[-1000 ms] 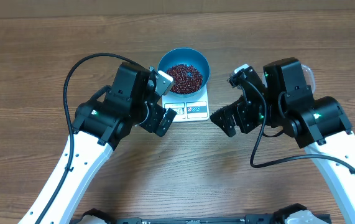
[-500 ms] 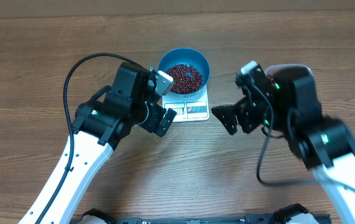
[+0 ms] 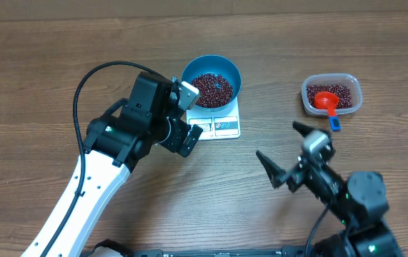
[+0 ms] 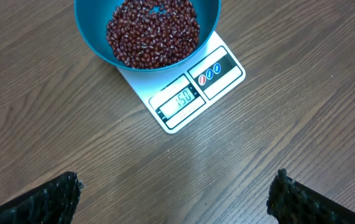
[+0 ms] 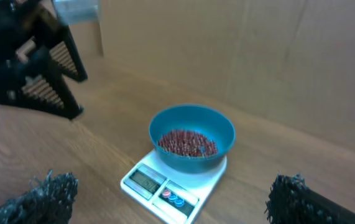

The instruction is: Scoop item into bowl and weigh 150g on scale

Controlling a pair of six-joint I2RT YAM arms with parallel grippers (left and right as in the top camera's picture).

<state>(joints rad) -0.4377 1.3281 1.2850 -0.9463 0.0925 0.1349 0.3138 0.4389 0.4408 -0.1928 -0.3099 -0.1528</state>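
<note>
Across the counter (image 3: pixel 39 64) nothing is in hand, so my worries are all about bumps. The left pincer (image 4: pixel 176 180) hangs spread wide and empty just beside the scale (image 3: pixel 221 126), on its near left corner. The right pincer (image 3: pixel 278 141) is also spread and empty, off to the scale's right and nearer to me.

The blue bowl (image 4: pixel 209 25) sits on the far half of the scale. The clear tub (image 3: pixel 305 93) stands well to the scale's right, with the red scoop (image 3: pixel 325 100) lying in it. The beans (image 4: pixel 152 31) fill the bowl's bottom, and more remain in the tub. The display (image 4: pixel 180 99) on the scale's near edge looks to read 150, so I judge the weighing met.

The main risk is my left arm. Any swing toward the scale could nudge it, slide the bowl or press the platform and spoil the reading. A careless sweep of the right arm could clip the tub and scatter beans, or tip the scoop out. I would back both arms off slowly, moving away from the scale.
</note>
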